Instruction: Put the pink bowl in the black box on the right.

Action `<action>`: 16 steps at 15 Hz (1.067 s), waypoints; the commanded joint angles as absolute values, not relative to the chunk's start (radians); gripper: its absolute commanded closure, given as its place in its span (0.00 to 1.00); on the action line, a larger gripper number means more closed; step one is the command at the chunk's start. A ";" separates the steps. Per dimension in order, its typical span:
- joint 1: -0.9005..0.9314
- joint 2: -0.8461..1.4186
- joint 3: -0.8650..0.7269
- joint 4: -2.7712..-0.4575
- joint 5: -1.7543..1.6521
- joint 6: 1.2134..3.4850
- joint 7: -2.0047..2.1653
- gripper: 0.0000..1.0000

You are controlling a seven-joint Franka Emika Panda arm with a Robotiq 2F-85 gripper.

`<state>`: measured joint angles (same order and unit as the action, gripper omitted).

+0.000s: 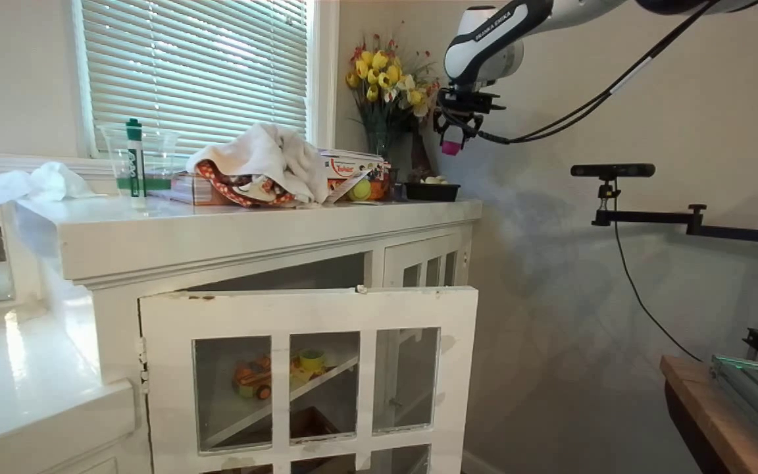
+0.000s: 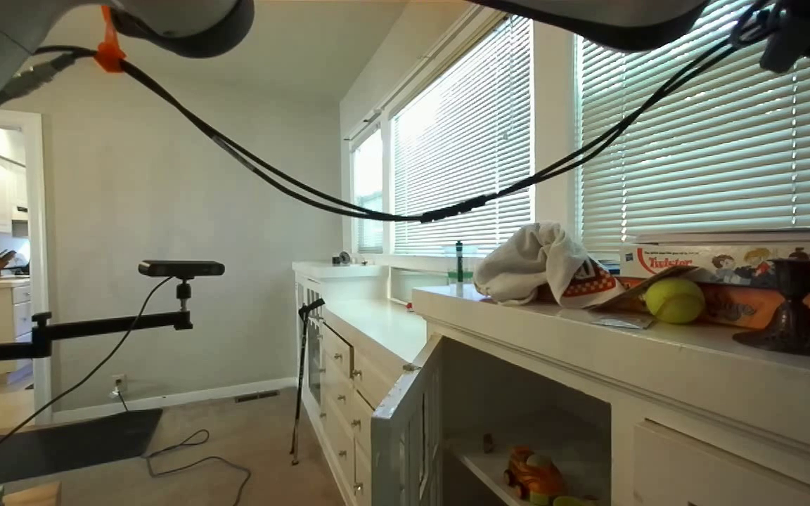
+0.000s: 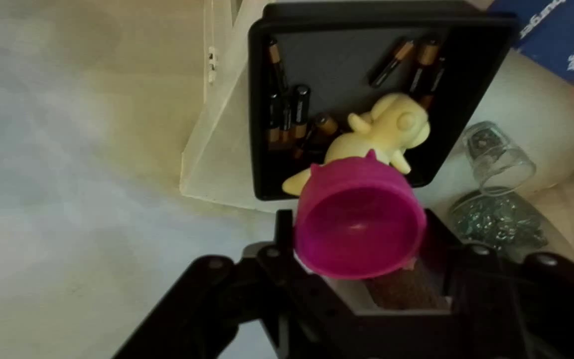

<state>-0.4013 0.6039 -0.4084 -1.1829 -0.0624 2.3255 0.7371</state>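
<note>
The pink bowl point(image 3: 359, 234) is held between the fingers of my gripper point(image 3: 356, 227), with its opening facing the wrist camera. In an exterior view the gripper point(image 1: 454, 138) holds the bowl point(image 1: 451, 148) in the air, above the cabinet top's far right end. The black box point(image 3: 381, 21) lies beyond the bowl in the wrist view; the bowl overlaps its lower edge there. The box holds several batteries point(image 3: 301, 107) and a pale yellow toy figure point(image 3: 399, 122). The box point(image 1: 431, 192) also shows on the cabinet top. In an exterior view it is out of sight.
A vase of yellow flowers point(image 1: 379, 85), a Twister box point(image 1: 356, 166), a tennis ball point(image 2: 675, 300) and a dark candle holder point(image 2: 795, 302) stand near the box. A clear glass point(image 3: 499, 157) is beside it. The cabinet door point(image 1: 306, 309) hangs open below.
</note>
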 commanded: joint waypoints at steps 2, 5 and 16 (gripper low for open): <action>-0.466 0.757 -0.340 -0.945 0.009 2.192 0.678 0.64; -0.492 0.820 -0.330 -0.849 0.006 2.133 0.691 0.64; -0.583 0.974 -0.254 -0.651 0.067 2.027 0.685 0.64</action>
<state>-0.5517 0.9109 -0.2923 -0.7606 0.0159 2.0605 0.7110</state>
